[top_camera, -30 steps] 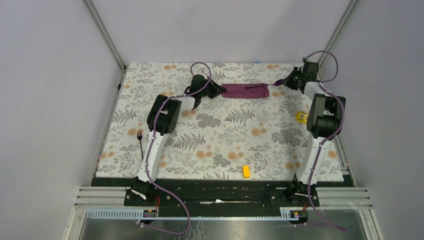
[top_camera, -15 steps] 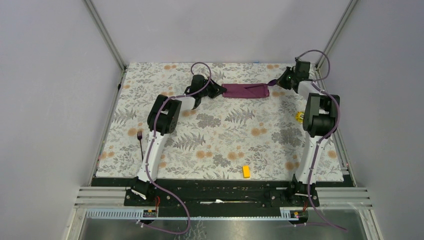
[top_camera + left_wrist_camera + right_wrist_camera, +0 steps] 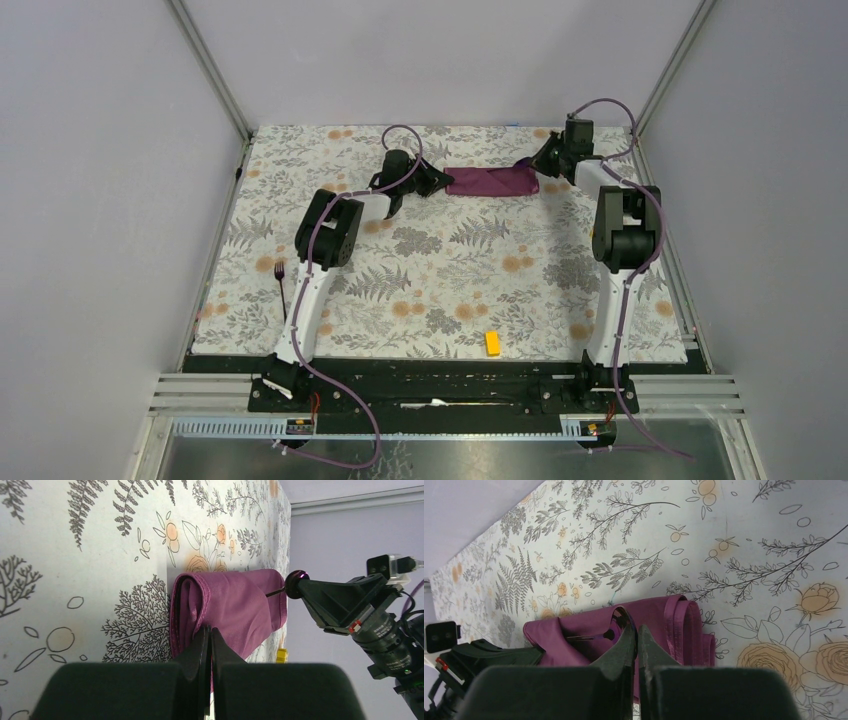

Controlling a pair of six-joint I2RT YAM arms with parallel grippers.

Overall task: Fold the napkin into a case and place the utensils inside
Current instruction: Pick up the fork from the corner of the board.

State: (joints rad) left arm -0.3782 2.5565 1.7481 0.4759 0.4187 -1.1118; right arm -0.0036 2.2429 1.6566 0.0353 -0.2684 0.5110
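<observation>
The napkin (image 3: 490, 180), folded into a narrow plum case (image 3: 235, 607), lies at the back of the table. My left gripper (image 3: 440, 181) is shut on a cloth layer at its left end (image 3: 210, 631). At the right end, my right gripper (image 3: 538, 166) is shut on the rounded head of a dark purple spoon (image 3: 623, 619). The spoon's handle (image 3: 584, 638) runs into the case's open mouth. From the left wrist view the spoon head (image 3: 294, 577) shows at the far end of the case. The other utensil, a dark fork (image 3: 283, 286), lies on the table at the left.
A yellow block (image 3: 492, 343) lies near the front edge of the floral table cover (image 3: 450, 290). Another yellow block (image 3: 281, 655) shows beyond the case in the left wrist view. Grey walls and metal posts close in the table at the back and sides.
My right gripper has moved left toward the case, and the spoon has slid further into it. The left arm and the napkin have stayed put.
</observation>
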